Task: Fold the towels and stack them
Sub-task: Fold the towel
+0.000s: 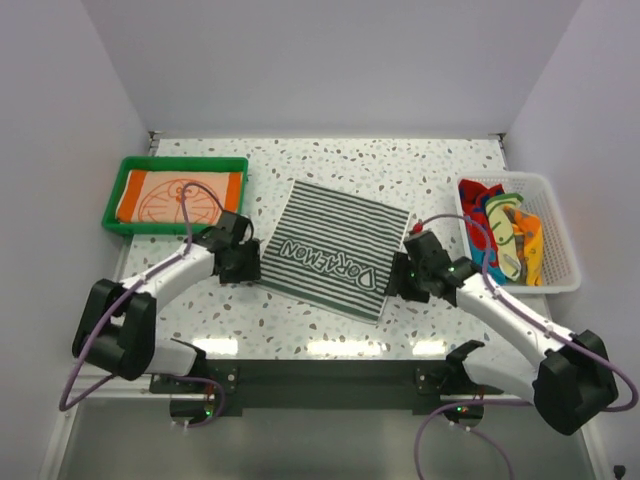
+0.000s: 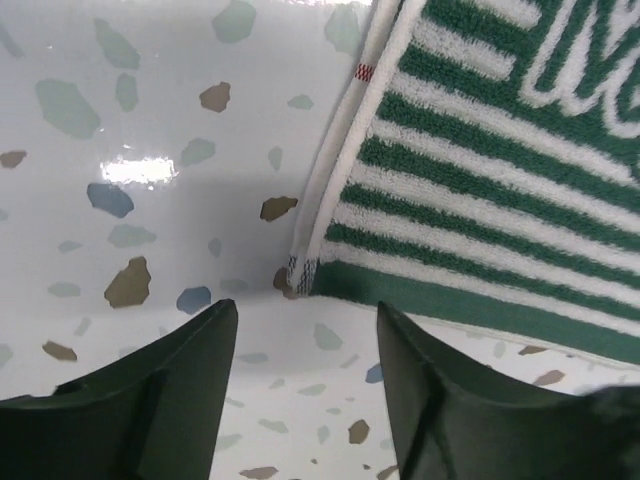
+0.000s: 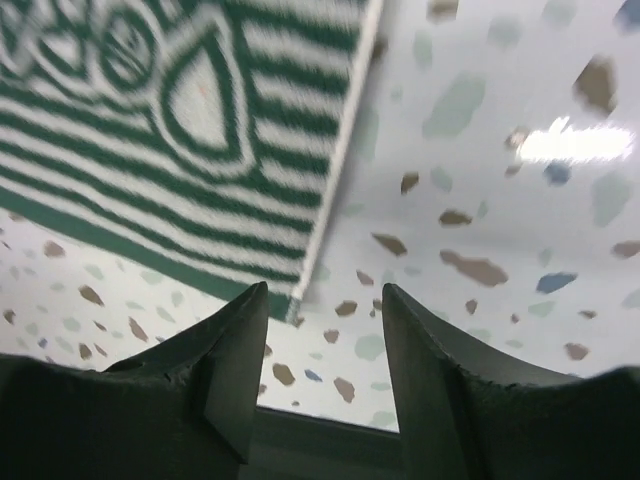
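The green-and-white striped terry towel lies spread flat mid-frame on the speckled table. The left fingers and right fingers stand parted and empty at its lower-left and lower-right corners, probably positioned to pinch them for the first fold.

A white table speckled with grey and brown flecks, seen from above. A dark-and-white striped towel with white lettering lies spread flat at the middle of the surface, turned at an angle to the edges. A green tray sits by the far left corner. A white mesh basket stands along the right edge.
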You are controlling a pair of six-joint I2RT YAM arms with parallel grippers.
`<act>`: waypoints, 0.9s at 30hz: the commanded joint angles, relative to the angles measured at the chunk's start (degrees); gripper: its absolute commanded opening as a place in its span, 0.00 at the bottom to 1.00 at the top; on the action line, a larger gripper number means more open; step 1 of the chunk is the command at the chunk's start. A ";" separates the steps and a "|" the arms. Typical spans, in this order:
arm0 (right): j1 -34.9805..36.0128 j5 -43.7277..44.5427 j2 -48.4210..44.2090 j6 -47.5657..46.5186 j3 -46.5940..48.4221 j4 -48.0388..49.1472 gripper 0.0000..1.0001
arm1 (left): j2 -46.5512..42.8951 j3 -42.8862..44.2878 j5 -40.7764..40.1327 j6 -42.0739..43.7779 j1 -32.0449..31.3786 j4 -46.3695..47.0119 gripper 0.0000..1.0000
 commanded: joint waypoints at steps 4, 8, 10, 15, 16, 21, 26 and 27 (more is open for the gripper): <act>-7.40 7.36 5.95 -10.29 13.94 -1.61 0.51 | -7.95 6.45 -3.55 1.68 0.46 -7.08 0.85; -12.24 3.50 11.84 -14.06 17.98 6.73 0.41 | -9.54 10.58 -3.12 3.35 -2.17 -5.51 0.89; -13.65 1.82 16.32 -15.39 19.48 9.02 0.37 | -7.62 11.98 -1.28 4.06 -3.84 -2.80 0.84; -14.35 -1.87 24.41 -16.80 22.73 15.71 0.33 | 4.33 18.05 0.31 4.15 -8.42 1.43 0.73; -14.44 -2.75 26.94 -17.15 23.09 16.50 0.33 | 7.39 18.32 1.88 3.97 -8.51 3.35 0.71; -14.44 -5.74 33.20 -18.91 24.67 19.67 0.36 | 13.05 16.57 1.81 1.87 -8.86 5.65 0.68; -14.35 -7.07 37.25 -20.93 23.80 20.98 0.39 | 11.30 8.23 2.16 -1.21 -9.30 6.45 0.64; -14.44 -7.15 37.51 -21.19 23.53 20.99 0.40 | 10.59 6.82 2.16 -2.00 -9.39 6.10 0.63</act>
